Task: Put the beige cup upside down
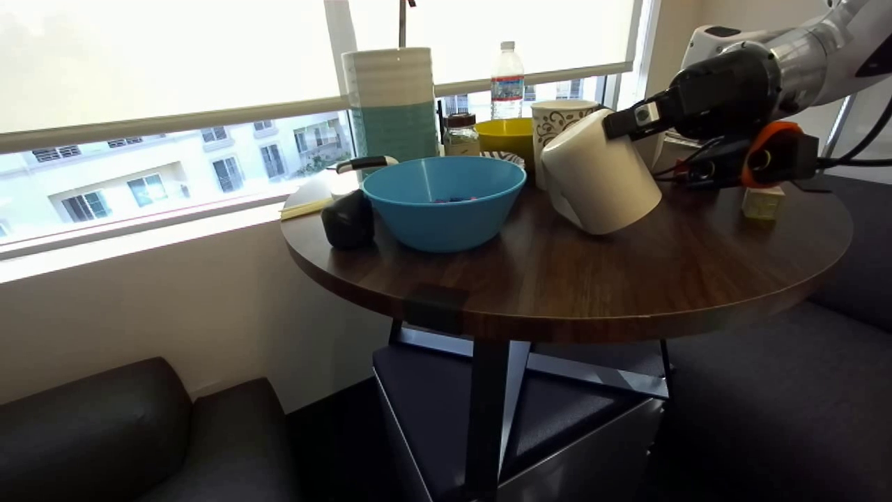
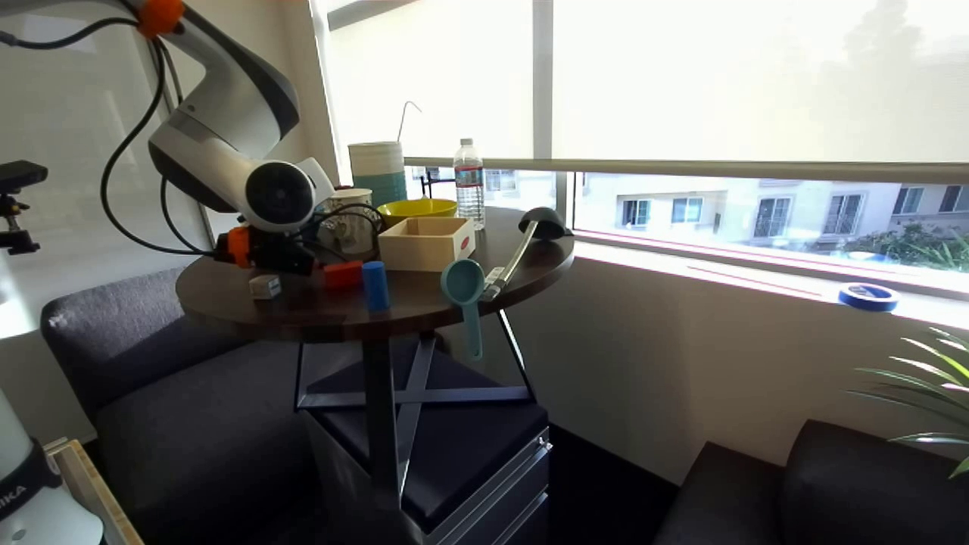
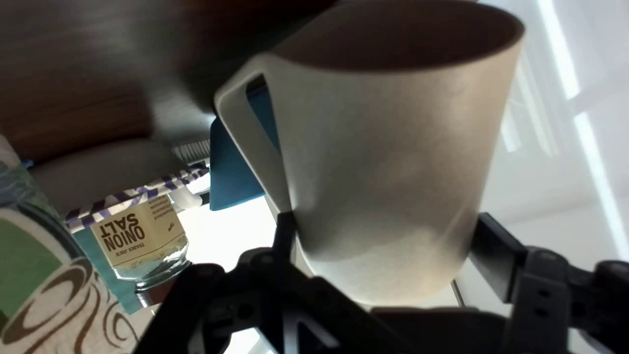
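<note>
The jaws are grasping the beige mug by both flanks near its base, right of centre in the wrist view. Its handle sticks out toward the left of that frame, and its dark mouth faces the top, where the brown tabletop shows. The onion salt jar at lower left has its lettering upside down, so that view is inverted and the mug's mouth points slantwise downward.

In an exterior view the mug leans right of centre, base to the upper left, rim to the lower right, with the blue bowl left of it and the swirl-patterned cup behind. Whether the rim touches the wood cannot be told. In an exterior view the robot arm blocks the jaws.

The grasp is done, and most of the inversion seems done too. Left, by my judgement: bring the mug from its lean to squarely mouth-down, seat the rim flat, and let go.
</note>
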You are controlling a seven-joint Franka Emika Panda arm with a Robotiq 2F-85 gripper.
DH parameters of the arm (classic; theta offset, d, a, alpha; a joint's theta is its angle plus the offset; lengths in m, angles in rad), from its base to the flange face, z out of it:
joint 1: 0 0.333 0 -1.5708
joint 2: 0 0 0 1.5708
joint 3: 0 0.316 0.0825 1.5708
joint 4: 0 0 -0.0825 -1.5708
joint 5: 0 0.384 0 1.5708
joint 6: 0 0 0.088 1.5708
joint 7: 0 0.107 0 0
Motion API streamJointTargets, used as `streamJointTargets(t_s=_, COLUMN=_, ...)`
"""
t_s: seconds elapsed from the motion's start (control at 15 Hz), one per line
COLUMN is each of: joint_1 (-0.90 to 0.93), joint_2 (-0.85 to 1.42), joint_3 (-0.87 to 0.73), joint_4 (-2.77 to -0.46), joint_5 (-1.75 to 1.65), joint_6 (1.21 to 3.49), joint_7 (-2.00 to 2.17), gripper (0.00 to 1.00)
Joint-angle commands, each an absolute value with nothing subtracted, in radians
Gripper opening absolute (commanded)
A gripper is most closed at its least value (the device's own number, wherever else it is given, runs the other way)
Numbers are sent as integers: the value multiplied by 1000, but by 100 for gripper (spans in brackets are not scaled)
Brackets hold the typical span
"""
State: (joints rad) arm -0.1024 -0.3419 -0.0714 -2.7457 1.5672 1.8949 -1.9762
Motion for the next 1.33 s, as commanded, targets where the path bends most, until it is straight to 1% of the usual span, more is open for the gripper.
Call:
streamJointTargets(t_s=0.0, joint_1=-121, joint_2=-339, joint_3=-69, joint_4=-2745, joint_5=1557, joint_6=1879, joint_7=-1996, gripper=62)
streamJointTargets(t_s=0.07, joint_1=-122, joint_2=-339, joint_3=-69, joint_4=-2745, joint_5=1555, joint_6=1879, joint_7=-1996, gripper=70)
streamJointTargets(t_s=0.13, joint_1=-123, joint_2=-340, joint_3=-69, joint_4=-2745, joint_5=1553, joint_6=1879, joint_7=-1995, gripper=81)
streamJointTargets(t_s=0.4, joint_1=-127, joint_2=-345, joint_3=-69, joint_4=-2745, joint_5=1547, joint_6=1881, joint_7=-1991, gripper=86)
streamJointTargets(t_s=0.47, joint_1=-129, joint_2=-346, joint_3=-70, joint_4=-2745, joint_5=1546, joint_6=1881, joint_7=-1990, gripper=88)
streamJointTargets(t_s=0.53, joint_1=-131, joint_2=-347, joint_3=-70, joint_4=-2745, joint_5=1545, joint_6=1881, joint_7=-1990, gripper=89)
streamJointTargets(t_s=0.6, joint_1=-132, joint_2=-348, joint_3=-72, joint_4=-2745, joint_5=1545, joint_6=1878, joint_7=-1989, gripper=91)
streamJointTargets(t_s=0.67, joint_1=-134, joint_2=-348, joint_3=-73, joint_4=-2745, joint_5=1545, joint_6=1878, joint_7=-1990, gripper=97)
streamJointTargets(t_s=0.8, joint_1=-136, joint_2=-347, joint_3=-75, joint_4=-2745, joint_5=1542, joint_6=1876, joint_7=-1989, gripper=100)
streamJointTargets(t_s=1.13, joint_1=-139, joint_2=-361, joint_3=-70, joint_4=-2745, joint_5=1528, joint_6=1888, joint_7=-1980, gripper=100)
streamJointTargets(t_s=1.27, joint_1=-140, joint_2=-389, joint_3=-49, joint_4=-2744, joint_5=1502, joint_6=1942, joint_7=-1951, gripper=100)
